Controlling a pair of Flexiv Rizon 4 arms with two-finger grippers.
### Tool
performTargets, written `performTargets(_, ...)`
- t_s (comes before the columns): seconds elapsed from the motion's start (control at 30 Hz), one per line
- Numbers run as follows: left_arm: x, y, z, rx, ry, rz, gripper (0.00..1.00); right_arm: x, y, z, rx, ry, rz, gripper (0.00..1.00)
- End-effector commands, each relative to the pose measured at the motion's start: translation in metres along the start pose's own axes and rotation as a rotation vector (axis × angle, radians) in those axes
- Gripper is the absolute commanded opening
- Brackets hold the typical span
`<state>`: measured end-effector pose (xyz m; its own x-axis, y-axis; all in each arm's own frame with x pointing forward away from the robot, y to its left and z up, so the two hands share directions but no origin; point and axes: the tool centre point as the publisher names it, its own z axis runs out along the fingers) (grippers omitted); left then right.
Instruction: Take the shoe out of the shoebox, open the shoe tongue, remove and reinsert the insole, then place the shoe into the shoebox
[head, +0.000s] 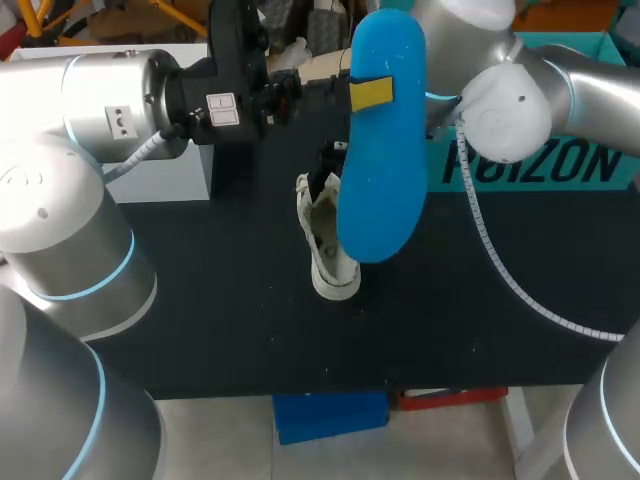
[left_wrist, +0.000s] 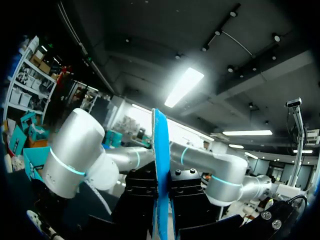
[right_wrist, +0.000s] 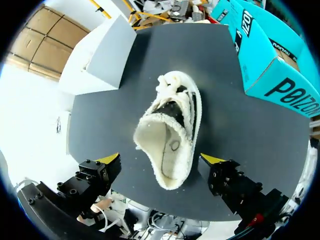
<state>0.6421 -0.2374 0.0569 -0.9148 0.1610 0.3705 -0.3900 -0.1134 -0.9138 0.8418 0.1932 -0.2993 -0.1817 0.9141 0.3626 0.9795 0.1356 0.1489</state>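
A blue insole (head: 380, 150) is held upright above the table, with my left gripper (head: 371, 92) shut on its upper part; one yellow tip shows on its face. In the left wrist view the insole (left_wrist: 161, 165) stands edge-on between the black fingers (left_wrist: 140, 200). The white shoe (head: 328, 245) rests on the black table, its opening facing up. In the right wrist view my right gripper (right_wrist: 160, 160) hangs open above the shoe (right_wrist: 172, 130), one yellow tip on each side, touching nothing. The insole hides part of that gripper in the head view.
The teal shoebox (head: 560, 160) stands at the back right of the table (head: 200, 300), also in the right wrist view as the shoebox (right_wrist: 270, 60). A white box (head: 180, 175) sits at the back left.
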Motion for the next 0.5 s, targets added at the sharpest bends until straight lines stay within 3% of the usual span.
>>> performTargets(0.03,0.001,0.001,0.000,-0.003,-0.003,-0.001,0.00,-0.009,-0.004,-0.002,-0.002,0.279,-0.071,1.00)
performTargets(0.33,0.001,0.001,0.000,-0.003,-0.003,-0.001,0.00,-0.009,-0.004,-0.002,-0.002,0.279,-0.071,1.00)
performTargets(0.37,0.001,0.001,0.000,-0.003,-0.003,-0.001,0.00,-0.013,-0.007,-0.004,-0.016,0.312,-0.054,1.00)
performTargets(0.43,0.001,0.001,0.000,-0.003,-0.003,-0.001,0.00,-0.021,-0.016,-0.012,-0.089,0.518,-0.004,1.00)
performTargets(0.5,0.001,0.001,0.000,-0.003,-0.003,-0.001,0.00,-0.027,-0.020,-0.019,-0.120,0.562,0.031,1.00)
